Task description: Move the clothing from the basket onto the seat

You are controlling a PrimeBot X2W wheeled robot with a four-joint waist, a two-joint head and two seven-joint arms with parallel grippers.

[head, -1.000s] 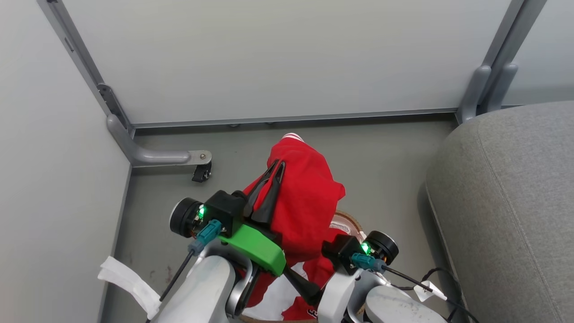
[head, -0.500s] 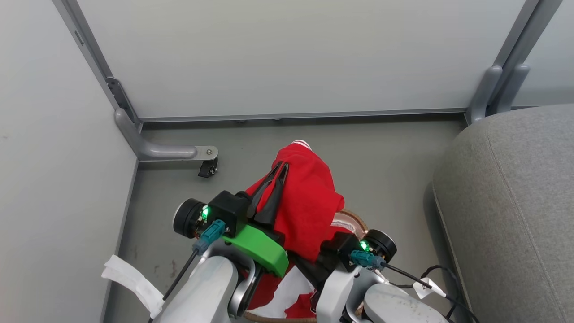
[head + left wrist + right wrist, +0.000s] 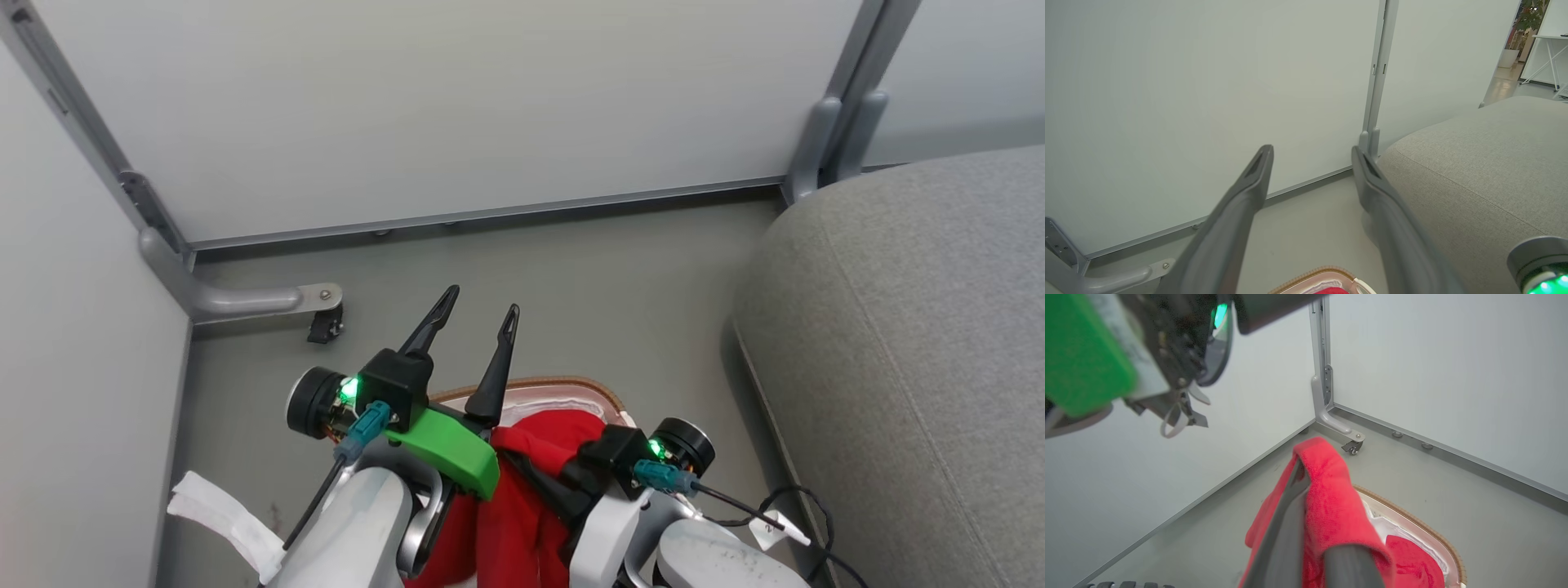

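My left gripper (image 3: 476, 306) (image 3: 1311, 152) stands open and holds nothing, raised above the far rim of the basket (image 3: 531, 382) (image 3: 1323, 271). The red clothing (image 3: 522, 506) (image 3: 1331, 498) hangs draped over my right gripper (image 3: 535, 478) (image 3: 1306, 473), which is shut on a fold of it, above the basket (image 3: 1412, 526). More red fabric (image 3: 1412, 563) lies on the white liner (image 3: 1388, 526) inside. The grey seat (image 3: 898, 367) (image 3: 1474, 171) fills the right side, with nothing on the part I see.
White partition panels with grey posts close off the far and left sides. A caster foot (image 3: 325, 325) (image 3: 1353, 443) juts onto the grey floor (image 3: 612, 286). A black cable with a white tag (image 3: 775, 531) trails beside the seat's base. A white strip (image 3: 220, 514) hangs at the lower left.
My left gripper has opened and let go of the red garment, which has dropped from its raised position to hang low over the basket from my right gripper. The camera has also shifted.
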